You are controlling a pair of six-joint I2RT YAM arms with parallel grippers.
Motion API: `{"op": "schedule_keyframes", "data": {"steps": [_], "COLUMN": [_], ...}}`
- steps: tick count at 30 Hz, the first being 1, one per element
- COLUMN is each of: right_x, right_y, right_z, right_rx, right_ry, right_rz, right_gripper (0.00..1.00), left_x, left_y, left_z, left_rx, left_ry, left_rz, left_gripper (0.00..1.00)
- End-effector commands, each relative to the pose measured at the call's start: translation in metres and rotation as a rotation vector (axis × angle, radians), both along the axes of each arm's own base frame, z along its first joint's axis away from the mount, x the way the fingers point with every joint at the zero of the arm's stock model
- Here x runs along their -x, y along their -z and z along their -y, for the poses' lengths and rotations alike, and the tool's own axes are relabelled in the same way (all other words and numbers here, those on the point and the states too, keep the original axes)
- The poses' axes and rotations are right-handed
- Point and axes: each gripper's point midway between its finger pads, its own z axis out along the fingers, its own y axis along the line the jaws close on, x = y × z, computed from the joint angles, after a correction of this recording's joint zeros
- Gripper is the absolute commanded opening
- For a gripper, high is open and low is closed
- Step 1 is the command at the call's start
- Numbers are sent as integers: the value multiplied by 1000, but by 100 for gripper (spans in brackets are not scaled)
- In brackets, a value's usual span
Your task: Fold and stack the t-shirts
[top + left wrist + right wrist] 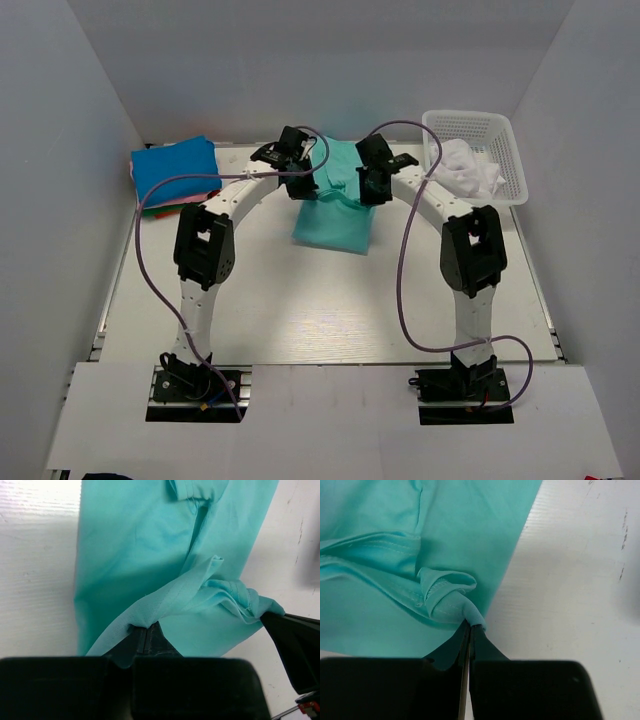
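Note:
A teal-green t-shirt (335,222) is partly lifted at the far middle of the table, its lower part lying flat. My left gripper (303,188) is shut on a hem edge of it (145,628), and the cloth (135,545) drapes away from the fingers. My right gripper (371,186) is shut on a bunched corner of the same shirt (472,625), whose folds (440,597) hang just past the fingertips. A folded bright blue t-shirt (175,168) tops a stack at the far left, with a pink one (180,203) showing beneath. A white t-shirt (470,168) lies crumpled in the basket.
The white lattice basket (505,130) stands at the far right corner. Purple cables (405,270) loop from both arms over the table. Grey walls close in on the left, right and back. The right gripper's body (295,645) shows at the edge of the left wrist view.

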Motion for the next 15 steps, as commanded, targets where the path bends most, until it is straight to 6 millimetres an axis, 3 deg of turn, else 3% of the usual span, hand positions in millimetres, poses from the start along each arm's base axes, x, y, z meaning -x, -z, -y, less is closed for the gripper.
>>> {"op": "schedule_keyframes", "data": {"steps": [1,7,10,15], "right_x": [-23,-25,-27,-39], "right_y": [-23,-45,-48,-38], "right_z": [4,6,9,13], "right_rx": [-21,-65,-74,-80], "right_ry": [21,0,-9,13], "right_rz": [66,113,119,97], "right_gripper": [0,0,0,0], "left_x": [-23,-28,-29,-38], "left_y": [-41,-76,-76,-55], "left_z": [5,-2,-4,6], "left_rx": [70,84,77,110], "left_ry": [5,12,13,46], "left_rz": [121,221,239,206], "left_gripper": [0,0,0,0]}}
